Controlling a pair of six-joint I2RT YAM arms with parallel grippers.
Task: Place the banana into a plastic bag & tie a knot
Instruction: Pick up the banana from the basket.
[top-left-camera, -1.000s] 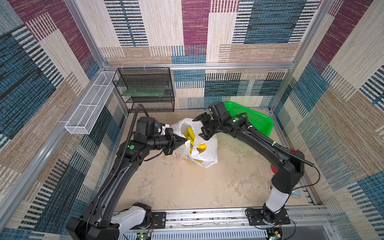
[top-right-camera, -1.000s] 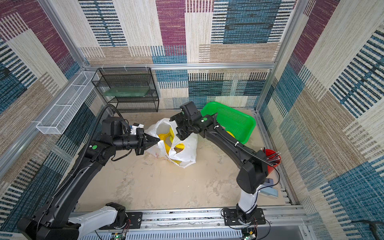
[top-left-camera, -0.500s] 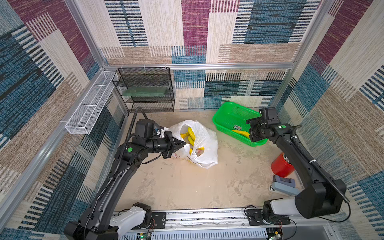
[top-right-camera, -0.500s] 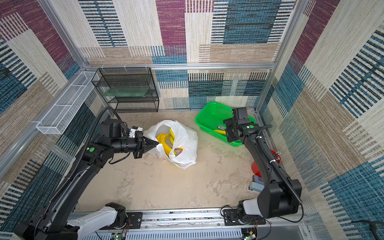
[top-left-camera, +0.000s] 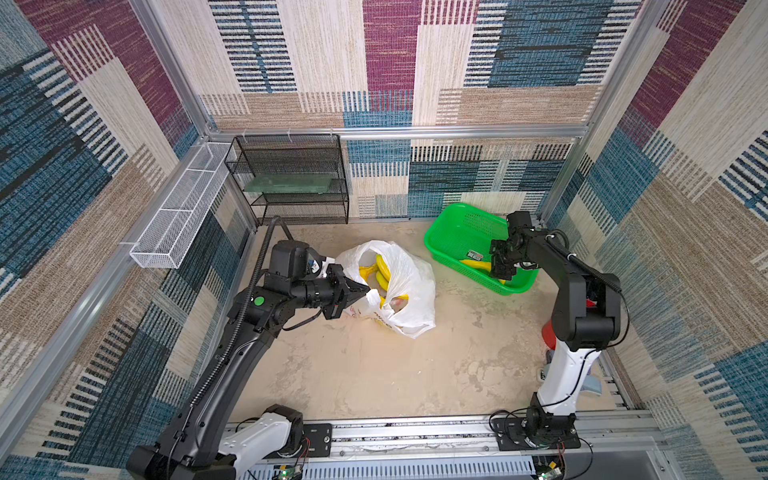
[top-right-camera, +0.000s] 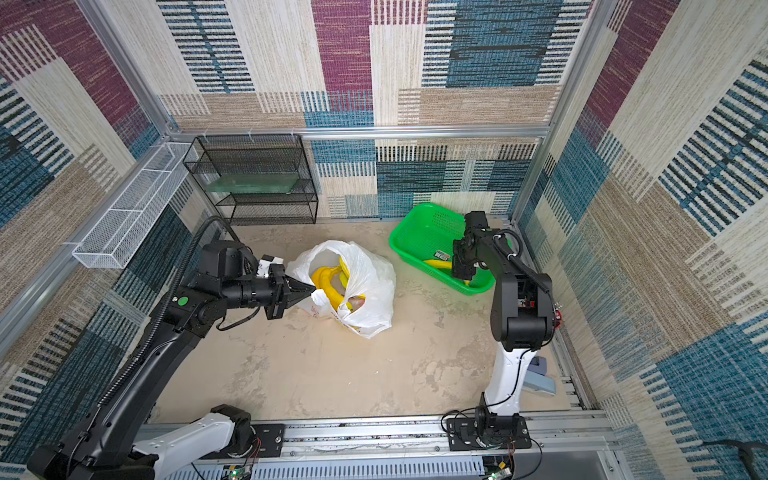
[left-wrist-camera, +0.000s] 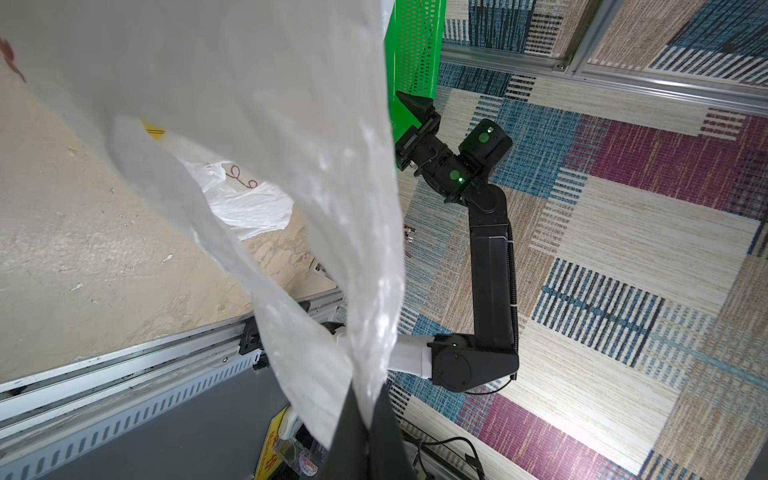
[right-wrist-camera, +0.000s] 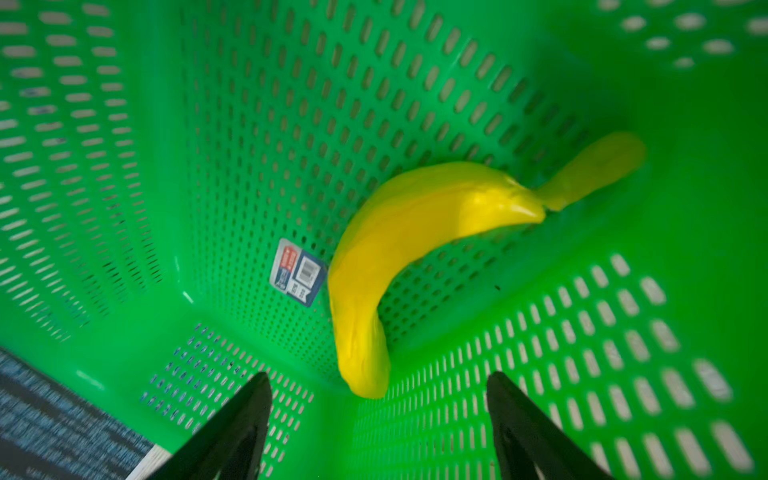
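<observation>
Two arms over a sandy worktop (top-left-camera: 374, 374). Left jaws clamped shut on a pinch of the plastic bag (top-left-camera: 405, 291) at the rim nearest that arm, edge held up, mouth agape; in the left wrist view, the same white film (left-wrist-camera: 291, 166) spreading away from the black tips. Slumped mid-worktop, with yellow bananas (top-left-camera: 380, 270) showing inside through the opening in both top views (top-right-camera: 328, 278). Right jaws spread wide, gripping nothing, poised over the green basket (top-left-camera: 453, 232) in the far right corner, just above a single banana (right-wrist-camera: 415, 232) lying on the perforated floor beside a small barcode sticker (right-wrist-camera: 297, 272); apart from it, not touching. Basket near the bag but clear of it. Behind, a black wire shelf (top-left-camera: 291, 183) against the back wall and a white wire tray (top-left-camera: 178, 216) fixed along the left wall
</observation>
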